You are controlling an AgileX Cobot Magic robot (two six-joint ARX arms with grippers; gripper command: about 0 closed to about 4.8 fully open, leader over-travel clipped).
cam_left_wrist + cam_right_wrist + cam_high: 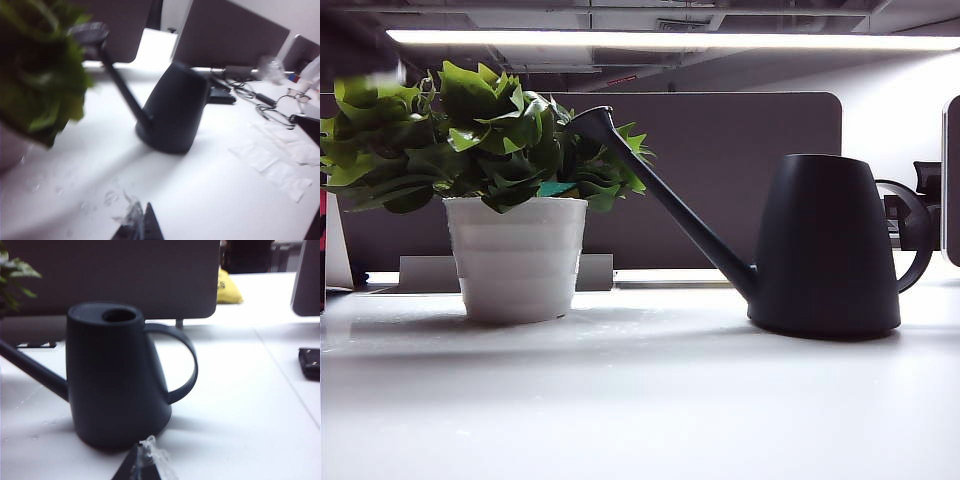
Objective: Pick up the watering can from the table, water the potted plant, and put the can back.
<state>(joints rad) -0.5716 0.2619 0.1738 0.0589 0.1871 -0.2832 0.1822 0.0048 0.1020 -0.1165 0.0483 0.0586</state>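
The left claw (pixel 137 227) is seen as a dark tip at the edge of the left wrist view, held high over the bench (pixel 210 200); whether it is wide or narrow cannot be told from that blurred tip. The right claw (pixel 142 465) is likewise seen as a single dark point with its jaws drawn together, empty, well above the bench.

The watering can (pixel 112 380) is stood upright on the bench, just beyond the right claw and apart from it, with its loop handle (pixel 182 365) turned away from the potted plant (pixel 490 190). From the left claw the can is farther off.

In the exterior view only the left arm is shown; the spout tip (pixel 592 120) is seen reaching among the leaves. Cables (pixel 265 102) and papers (pixel 280 160) are shown only by the left wrist view, a yellow object (pixel 227 290) only by the right.
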